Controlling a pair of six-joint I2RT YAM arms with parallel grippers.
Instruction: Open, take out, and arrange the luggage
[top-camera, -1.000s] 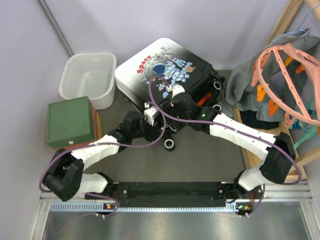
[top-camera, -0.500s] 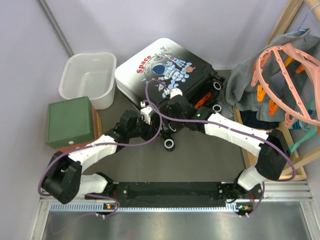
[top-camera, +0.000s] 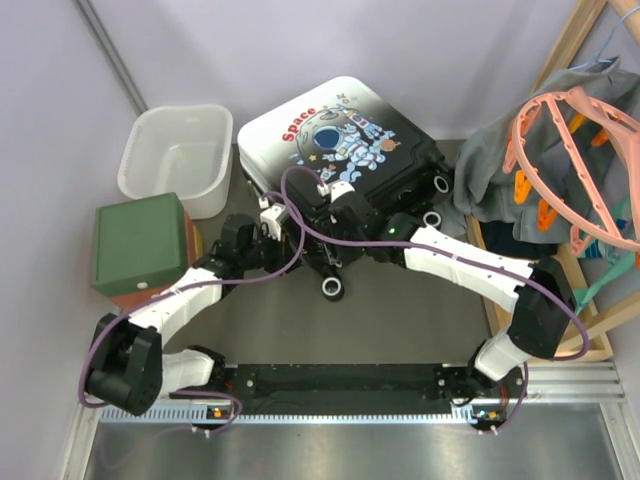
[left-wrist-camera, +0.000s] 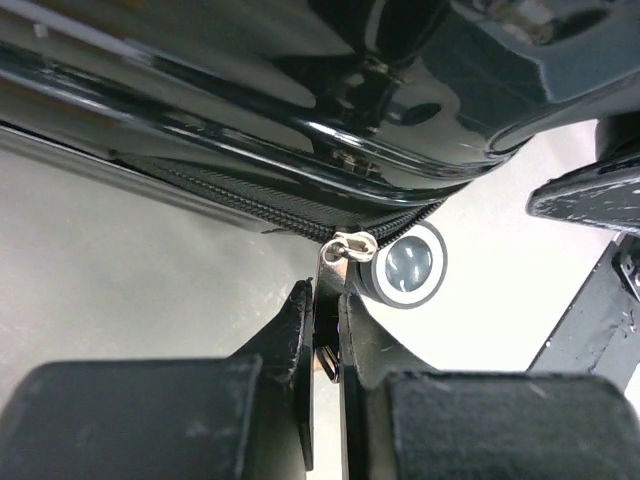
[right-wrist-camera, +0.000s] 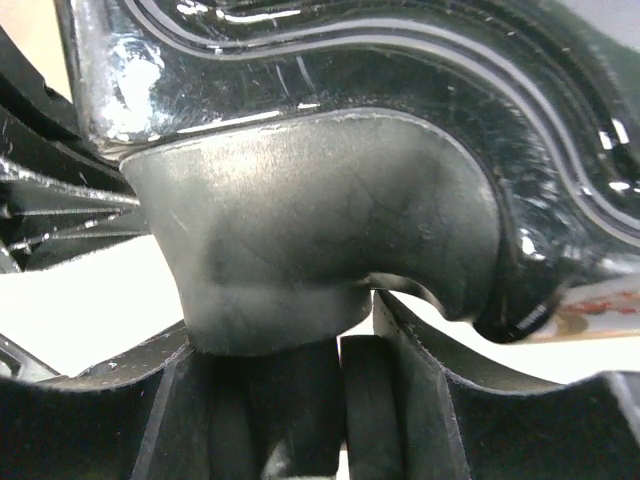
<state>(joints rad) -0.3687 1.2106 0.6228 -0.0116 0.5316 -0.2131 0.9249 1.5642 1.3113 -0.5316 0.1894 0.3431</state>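
Note:
The luggage (top-camera: 340, 135) lies flat at the back middle of the table, astronaut print and red "Space" facing up. My left gripper (top-camera: 268, 218) is at its near-left edge. In the left wrist view the gripper (left-wrist-camera: 328, 310) is shut on the metal zipper pull (left-wrist-camera: 333, 262), beside the zipper track and a black wheel (left-wrist-camera: 408, 265). My right gripper (top-camera: 335, 205) is at the near side of the case. In the right wrist view the gripper (right-wrist-camera: 340, 350) is clamped on a black wheel under the grey wheel housing (right-wrist-camera: 320, 210) of the glossy shell (right-wrist-camera: 400, 60).
A white basket (top-camera: 178, 155) stands at the back left, with green-topped boxes (top-camera: 143, 242) in front of it. Grey cloth (top-camera: 490, 160) and coral hangers (top-camera: 570, 130) hang on a wooden frame at the right. One suitcase wheel (top-camera: 332, 287) sticks out towards me.
My left gripper has moved left along the suitcase edge with the zipper pull. The suitcase has turned a little, and the right gripper has moved left with it.

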